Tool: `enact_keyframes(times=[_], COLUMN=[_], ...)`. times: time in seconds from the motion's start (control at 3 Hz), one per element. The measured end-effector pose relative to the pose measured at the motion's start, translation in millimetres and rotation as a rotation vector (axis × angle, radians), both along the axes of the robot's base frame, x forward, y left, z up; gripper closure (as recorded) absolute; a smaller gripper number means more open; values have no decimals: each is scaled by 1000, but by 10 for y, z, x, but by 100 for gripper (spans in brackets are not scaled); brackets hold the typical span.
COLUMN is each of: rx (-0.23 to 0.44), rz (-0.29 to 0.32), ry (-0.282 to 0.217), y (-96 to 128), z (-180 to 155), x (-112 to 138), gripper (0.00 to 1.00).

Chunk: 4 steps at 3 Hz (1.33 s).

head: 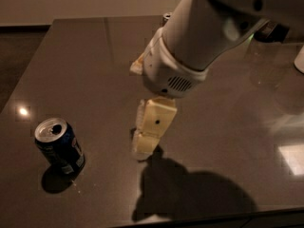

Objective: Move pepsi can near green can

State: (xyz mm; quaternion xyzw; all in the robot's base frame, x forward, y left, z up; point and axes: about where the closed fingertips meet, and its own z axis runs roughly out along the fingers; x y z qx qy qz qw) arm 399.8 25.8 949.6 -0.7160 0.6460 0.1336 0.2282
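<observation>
The pepsi can (59, 146) stands upright at the front left of the dark table (90, 61); it is dark blue with a silver top and an open hole. My gripper (143, 147) hangs from the big white arm (199, 37), pointing down well above the table. It is to the right of the pepsi can, about a can's width away and not touching it. The green can is hidden behind the arm.
The top of a slim silver can (166, 16) peeks out behind the arm at the back. A white object (299, 59) sits at the right edge. The table's front edge runs along the bottom of the view. The arm casts a dark shadow (190, 194) front centre.
</observation>
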Motion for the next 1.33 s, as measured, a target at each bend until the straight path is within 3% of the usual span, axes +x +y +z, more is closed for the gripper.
enact_keyframes(times=[0.67, 1.33], rx=[43, 145], rz=[26, 69], ry=[78, 95], y=[543, 1014], z=[-374, -480], x=[-32, -138], gripper=[0, 0])
